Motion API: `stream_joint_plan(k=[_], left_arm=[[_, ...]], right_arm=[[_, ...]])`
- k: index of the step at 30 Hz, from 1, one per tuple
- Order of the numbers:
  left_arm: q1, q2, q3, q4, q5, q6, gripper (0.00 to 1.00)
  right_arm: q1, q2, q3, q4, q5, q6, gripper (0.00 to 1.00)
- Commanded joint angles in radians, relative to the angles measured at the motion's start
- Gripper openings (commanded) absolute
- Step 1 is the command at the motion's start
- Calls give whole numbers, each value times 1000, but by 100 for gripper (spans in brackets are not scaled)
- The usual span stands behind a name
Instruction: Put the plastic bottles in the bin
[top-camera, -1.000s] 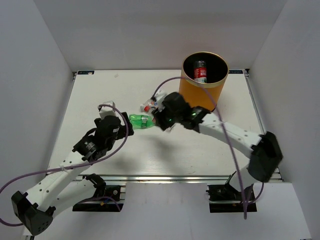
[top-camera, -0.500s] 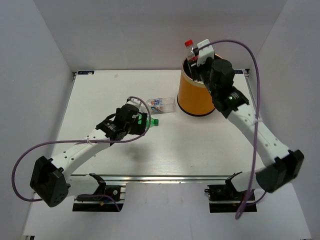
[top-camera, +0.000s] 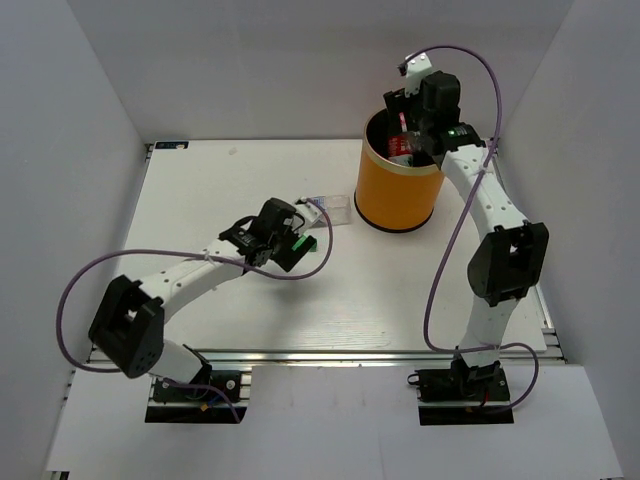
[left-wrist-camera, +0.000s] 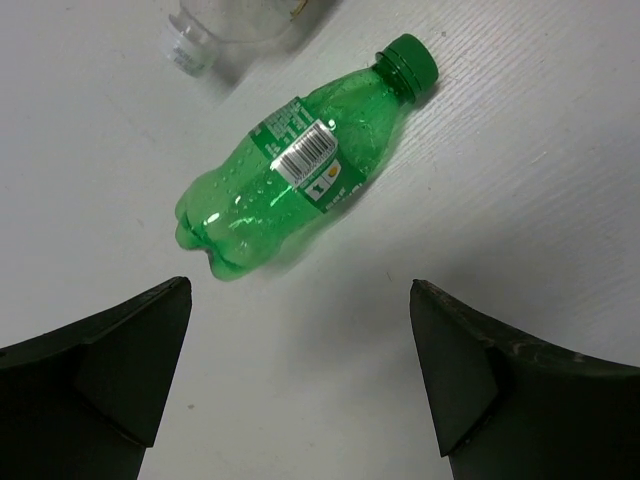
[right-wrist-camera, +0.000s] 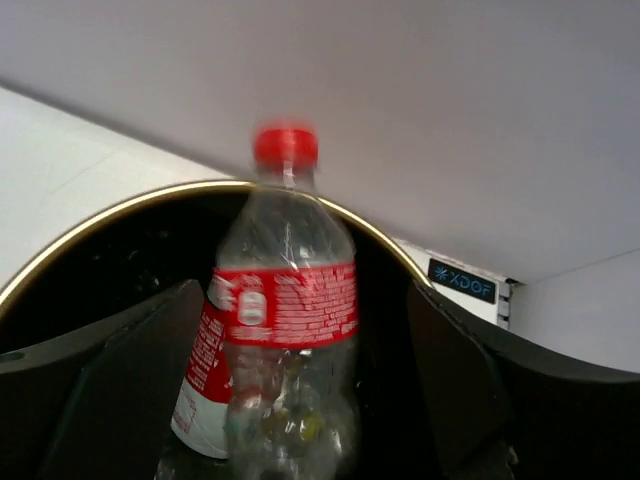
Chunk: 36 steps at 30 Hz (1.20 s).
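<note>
A green bottle (left-wrist-camera: 290, 180) with a green cap lies on its side on the white table, just ahead of my open, empty left gripper (left-wrist-camera: 300, 300). From above, the left gripper (top-camera: 298, 248) hovers over this bottle (top-camera: 311, 242). A clear bottle (top-camera: 327, 208) lies just beyond it and shows in the left wrist view (left-wrist-camera: 230, 30). My right gripper (top-camera: 412, 135) is over the mouth of the orange bin (top-camera: 398, 195). Its jaws (right-wrist-camera: 305, 300) stand wide apart around a blurred clear bottle (right-wrist-camera: 285, 290) with a red cap and red label, with gaps on both sides. Another red-and-white labelled bottle (right-wrist-camera: 200, 390) stands inside the bin (right-wrist-camera: 100, 225).
White walls close off the back and both sides of the table. The bin stands at the back right near the table's far edge. Purple cables loop off both arms.
My right gripper has risen over the bin's mouth and opened; the red-capped bottle now sits loose and blurred between the jaws. My left gripper has moved right, over the green bottle.
</note>
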Motion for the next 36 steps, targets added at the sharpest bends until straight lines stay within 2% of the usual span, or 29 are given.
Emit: stream_joint_plan(k=[1,6,10,11,13,14,16,17,20,26,34,36], left_arm=[[2,54,62,30,-11,111,100],[2,99,85,57,-63,165,100],[2,164,142,42,-63,234,100],[2,198,156,27,-63,278,100],[2,230,197,18,-40,323,100],[2,247,215,-10,3,367,98],[2,307,281,-85,38,400,95],[11,328,307,-114,70,412,95],[20,379,393,-203,139,452,95],[31,456,429,-286,137,463,95],[51,499,375,-262,74,463,95],[60,520,375,-262,91,463,92]], right_arm=[[-21,-12,61,-81,-108,1,89],[-45,-128,-67,-95,-249,20,89],[-59,-334,-196,-104,-396,72,89],[-64,-406,-297,-101,-426,79,89],[-62,-519,-380,-74,-516,101,89],[-62,-600,-501,-62,-533,109,89],[-65,-735,-567,-43,-579,127,89],[-64,-763,-650,-46,-610,132,89],[-67,-895,-756,-58,-633,132,89],[-65,-1044,-871,-72,-682,152,89],[-68,-1061,-980,-46,-705,168,89],[-67,-1077,-997,-43,-710,173,89]])
